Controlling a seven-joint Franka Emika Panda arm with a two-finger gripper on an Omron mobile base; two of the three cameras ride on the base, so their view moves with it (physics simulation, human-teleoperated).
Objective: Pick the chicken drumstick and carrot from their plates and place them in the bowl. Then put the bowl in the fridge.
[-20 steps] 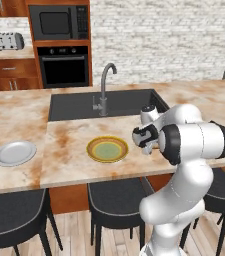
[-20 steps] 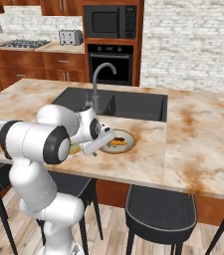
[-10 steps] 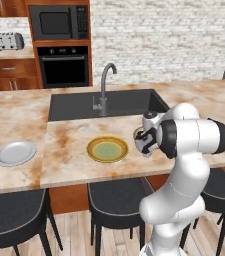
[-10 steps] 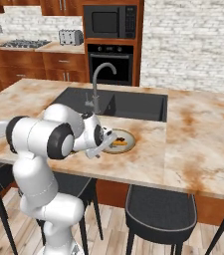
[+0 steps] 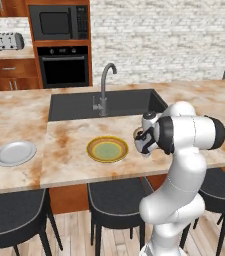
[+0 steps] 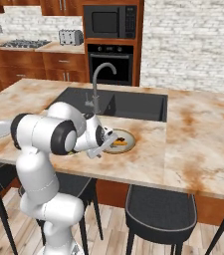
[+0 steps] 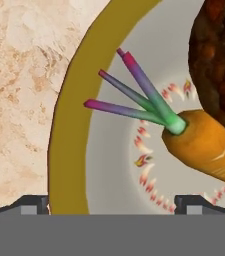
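Since one second earlier the arm has folded in and the hand has dropped closer over the bowl. The fingers (image 7: 201,201) stand wide apart, one tip at each lower corner of the hand view, and hold nothing. Between and just beyond them lies the bowl (image 7: 66,150), tan rim outside, pale inside. In it rests the carrot (image 7: 204,150), its green-to-magenta stalks fanning toward the rim, and touching its far side the chicken drumstick (image 7: 219,55). In the right base view the bowl (image 6: 129,135) sits on the marble surface (image 6: 203,144) just in front of the sink (image 6: 128,103); both foods appear already transferred. The yellow-rimmed plate (image 5: 107,149) and the grey-white plate (image 5: 14,153) lie bare. By judgement, the bowl is rigid and light but shallow, so its loose contents may roll if tilted. A level pinch on the rim seems the best hold.
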